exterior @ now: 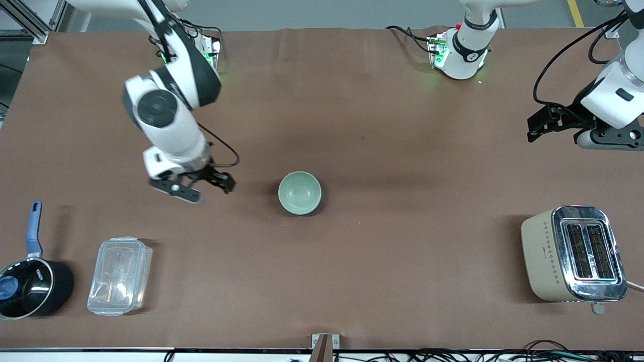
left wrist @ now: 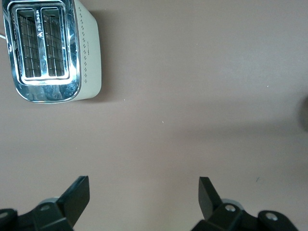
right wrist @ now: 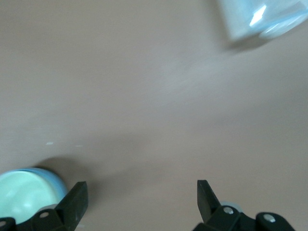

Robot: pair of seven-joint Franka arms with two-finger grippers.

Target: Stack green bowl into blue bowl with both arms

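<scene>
The green bowl (exterior: 299, 191) sits at the middle of the table. In the right wrist view its pale inside (right wrist: 21, 195) lies within a sky-blue wall, the blue bowl (right wrist: 58, 182), so the green bowl appears nested in the blue one. My right gripper (exterior: 221, 182) is open and empty over bare table beside the bowls, toward the right arm's end; its open jaws show in its wrist view (right wrist: 142, 195). My left gripper (exterior: 533, 128) is open and empty, raised over the table's left-arm end behind the toaster, well apart from the bowls; its wrist view (left wrist: 144, 192) shows bare table between the jaws.
A cream and chrome toaster (exterior: 573, 254) stands at the left arm's end, near the front camera. A clear plastic container (exterior: 119, 275) and a black saucepan with a blue handle (exterior: 31, 281) sit at the right arm's end, near the front camera.
</scene>
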